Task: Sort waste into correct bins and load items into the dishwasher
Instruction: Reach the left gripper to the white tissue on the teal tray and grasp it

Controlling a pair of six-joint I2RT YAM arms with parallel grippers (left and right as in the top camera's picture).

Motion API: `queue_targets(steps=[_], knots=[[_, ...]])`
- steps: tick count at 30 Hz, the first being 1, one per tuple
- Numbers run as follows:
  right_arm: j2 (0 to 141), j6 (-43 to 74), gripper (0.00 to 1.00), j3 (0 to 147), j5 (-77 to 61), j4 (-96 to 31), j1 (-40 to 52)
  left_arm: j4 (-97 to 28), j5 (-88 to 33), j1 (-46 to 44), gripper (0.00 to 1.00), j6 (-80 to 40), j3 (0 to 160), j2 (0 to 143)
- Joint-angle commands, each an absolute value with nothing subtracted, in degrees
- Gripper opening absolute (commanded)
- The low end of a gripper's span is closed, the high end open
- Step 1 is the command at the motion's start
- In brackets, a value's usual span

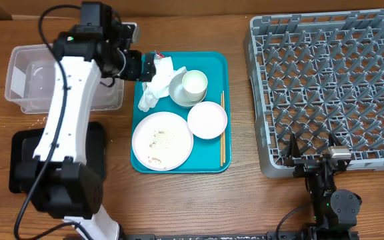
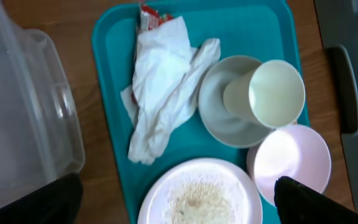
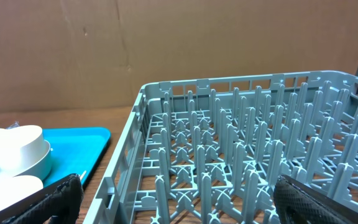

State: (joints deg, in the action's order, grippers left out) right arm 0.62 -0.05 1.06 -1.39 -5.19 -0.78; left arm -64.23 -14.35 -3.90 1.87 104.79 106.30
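Note:
Crumpled white napkins [image 1: 157, 83] and a red-and-white wrapper [image 1: 157, 56] lie at the teal tray's far left corner. My left gripper [image 1: 147, 65] is open and empty high above the tray's left edge; its view shows the napkins [image 2: 163, 87] and wrapper [image 2: 151, 15]. The white plate [image 1: 162, 140] carries rice scraps [image 2: 197, 199]. The white cup [image 1: 195, 83] sits in the grey bowl [image 1: 177, 93]; the small white bowl [image 1: 207, 120] is beside them. The clear tub [image 1: 29, 77] and black tray [image 1: 20, 157] are at left. My right gripper [image 1: 312, 155] is open over the grey rack's [image 1: 332, 87] near edge.
The teal tray [image 1: 212, 67] holds the dishes and a pair of wooden chopsticks [image 1: 222, 130] along its right side. The left arm's base [image 1: 65, 187] stands on the black tray's side. In the right wrist view the rack's pegs [image 3: 241, 155] fill the view ahead.

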Motion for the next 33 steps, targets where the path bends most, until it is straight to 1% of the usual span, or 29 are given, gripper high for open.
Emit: queue_targets(steps=[1, 6, 13, 26, 27, 29, 33], knots=[[0.2, -0.4, 1.00, 0.5, -1.0, -4.8, -1.1, -62.2, -15.2, -5.4, 1.00, 3.8, 106.9, 107.9], [0.2, -0.4, 1.00, 0.5, -1.0, -4.8, -1.1, -59.7, -6.8, -7.1, 1.00, 3.8, 106.9, 112.6], [0.2, -0.4, 1.00, 0.5, -1.0, -4.8, -1.1, -58.3, 0.4, -10.2, 1.00, 3.9, 106.9, 118.8], [0.2, -0.4, 1.00, 0.5, -1.0, -4.8, -1.1, -44.0, 0.6, -11.2, 1.00, 3.4, 106.9, 123.6], [0.2, -0.4, 1.00, 0.5, -1.0, -4.8, -1.1, -43.1, 0.6, -11.2, 0.98, 3.0, 106.9, 123.9], [0.2, -0.4, 1.00, 0.5, -1.0, -4.8, -1.1, -42.1, 0.6, -11.2, 0.85, 1.9, 106.9, 124.3], [0.2, -0.4, 1.00, 0.5, -1.0, -4.8, -1.1, -42.2, 0.5, -11.2, 0.83, 0.6, 106.9, 125.9]])
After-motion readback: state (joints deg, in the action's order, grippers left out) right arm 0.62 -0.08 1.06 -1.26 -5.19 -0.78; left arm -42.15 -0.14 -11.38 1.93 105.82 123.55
